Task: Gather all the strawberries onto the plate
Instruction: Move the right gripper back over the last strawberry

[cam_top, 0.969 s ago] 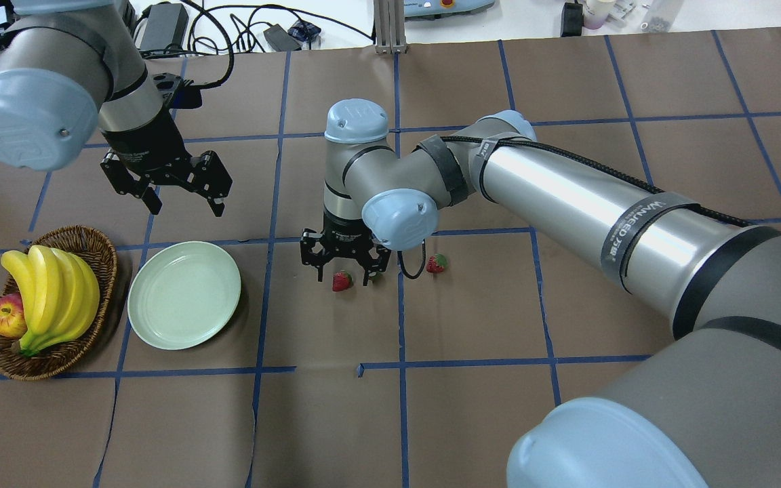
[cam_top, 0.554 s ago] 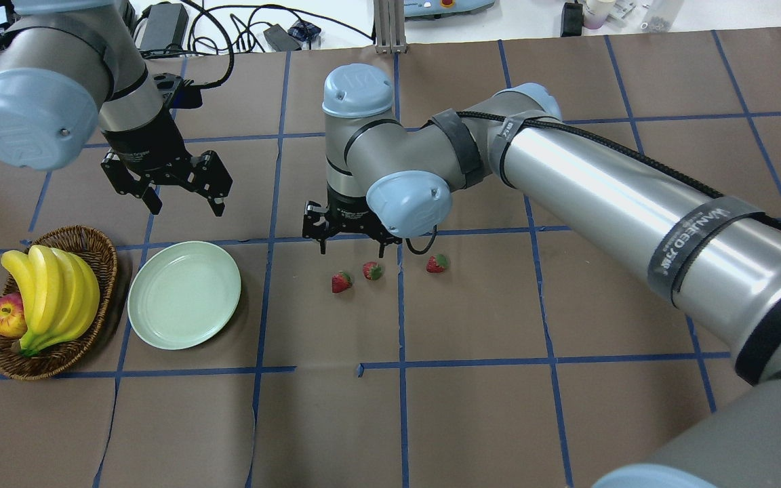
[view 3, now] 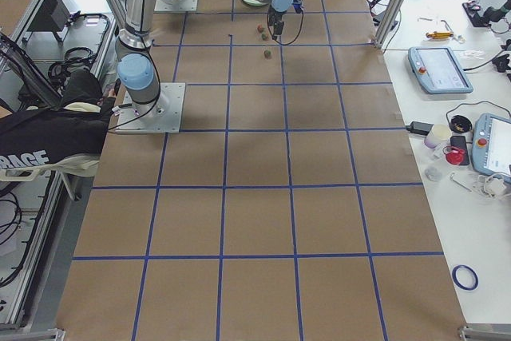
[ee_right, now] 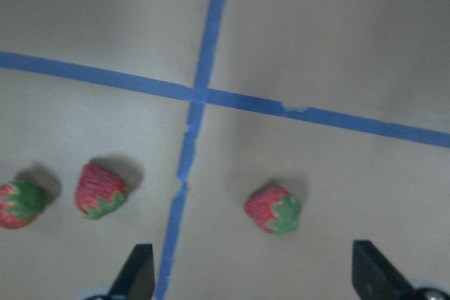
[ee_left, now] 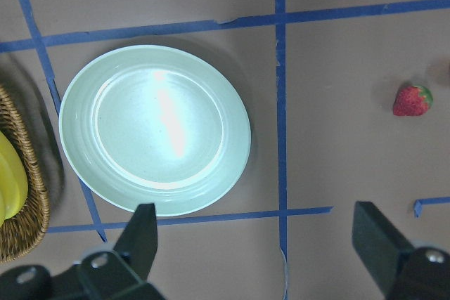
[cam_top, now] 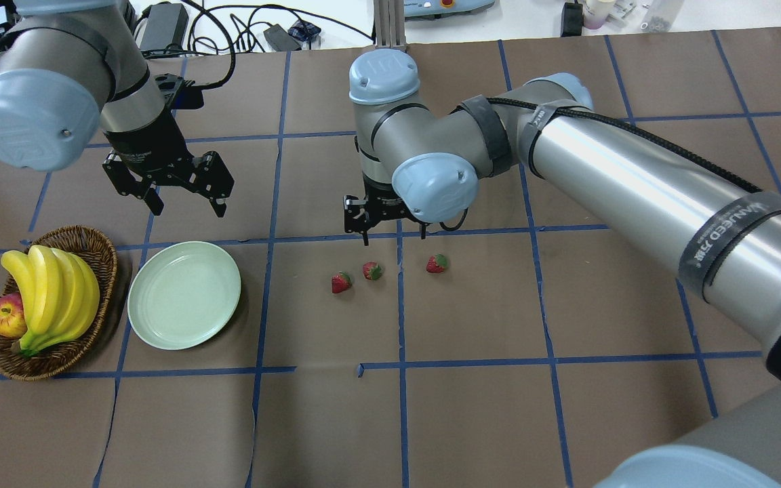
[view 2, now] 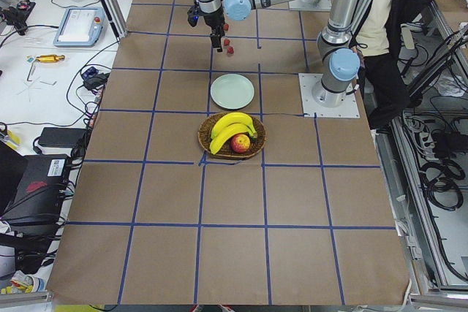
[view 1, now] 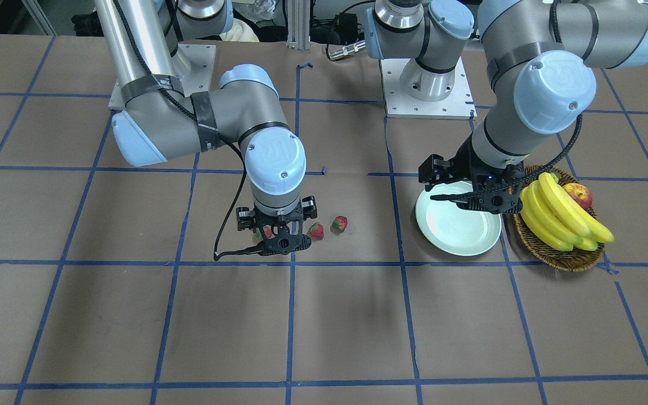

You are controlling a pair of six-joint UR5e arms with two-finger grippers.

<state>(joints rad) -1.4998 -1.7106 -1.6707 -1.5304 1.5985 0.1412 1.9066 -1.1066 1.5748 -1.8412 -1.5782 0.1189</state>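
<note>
Strawberries (cam_top: 372, 271): you had all three lying in a loose row on the brown table (cam_top: 472, 420), near its middle. They were well apart from the plate (cam_top: 184, 295), none in it.

Arms: your right arm reached in from the right, forearm nearly level, wrist turned straight down. The right gripper (cam_top: 394, 236) hung above the table just beyond the row, over a crossing of blue tape (ee_right: 211, 33). Its fingers (ee_right: 138, 272) stood wide apart with nothing between them. Its wrist camera looked down on all three berries, two on one side of a tape line and one on the other. From the front camera you saw one berry partly hidden behind this gripper. Your left arm was bent over the table's left part. The left gripper (cam_top: 187, 203) pointed down, raised, just beyond the plate's far rim, with its fingers (ee_left: 143, 233) spread and holding nothing.

Room: the row sat far from every table edge. Between the nearest strawberry (cam_top: 341, 282) and the plate there was only brown paper crossed by one tape line. Neither arm stood over that stretch.

Containers: the plate lay flat, its whole pale green well showing in the left wrist view. It was just beside the basket (cam_top: 102, 254), not touching it. The basket held a bunch of bananas (cam_top: 51, 291), with an apple (cam_top: 5, 315) tucked against the bananas on the side away from the plate.
</note>
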